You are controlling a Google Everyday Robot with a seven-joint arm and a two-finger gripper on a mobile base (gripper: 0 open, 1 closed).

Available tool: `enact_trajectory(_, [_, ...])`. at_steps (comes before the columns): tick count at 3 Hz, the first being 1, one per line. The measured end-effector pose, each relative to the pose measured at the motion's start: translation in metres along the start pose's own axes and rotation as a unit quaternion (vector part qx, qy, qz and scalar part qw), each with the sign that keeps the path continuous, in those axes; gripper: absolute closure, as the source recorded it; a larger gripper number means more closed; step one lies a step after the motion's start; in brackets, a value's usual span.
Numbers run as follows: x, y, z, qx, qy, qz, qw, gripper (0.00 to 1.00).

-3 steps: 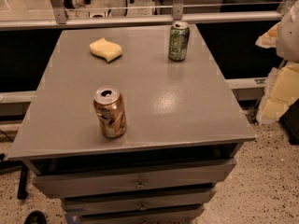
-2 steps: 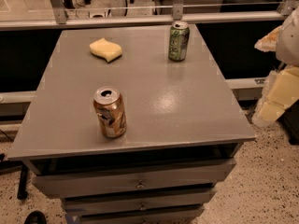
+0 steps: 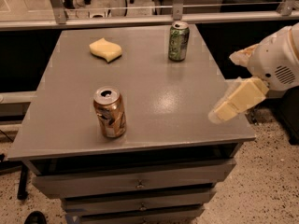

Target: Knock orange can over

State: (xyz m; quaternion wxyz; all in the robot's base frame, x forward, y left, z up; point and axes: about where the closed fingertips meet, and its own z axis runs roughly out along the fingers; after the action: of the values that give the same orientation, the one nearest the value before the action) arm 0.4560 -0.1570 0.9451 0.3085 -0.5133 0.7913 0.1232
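Observation:
The orange can (image 3: 109, 112) stands upright on the grey table (image 3: 154, 92), near the front left, with its silver top open. My gripper (image 3: 226, 85) is at the right edge of the table, far to the right of the can and not touching it. Its two cream fingers are spread apart with nothing between them; the lower finger (image 3: 236, 101) reaches over the table's right edge.
A green can (image 3: 178, 41) stands upright at the back right of the table. A yellow sponge (image 3: 105, 49) lies at the back left. Drawers (image 3: 140, 183) sit under the tabletop. A glass railing runs behind the table.
My gripper has moved left, from beside the table to over its right edge. The cans and the sponge have not moved.

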Motion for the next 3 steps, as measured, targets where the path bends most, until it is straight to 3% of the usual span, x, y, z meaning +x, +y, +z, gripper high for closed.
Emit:
enact_trajectory(1, [-0.05,0.023,0.034,-0.013,-0.105,0.012,0.9944,0.0])
enact_trajectory(2, [-0.105,0.06,0.069,-0.045,-0.179,0.021,0.9825,0.0])
enact_trajectory(3, [-0.131,0.073,0.07,-0.058,-0.208,0.028,0.9759,0.0])
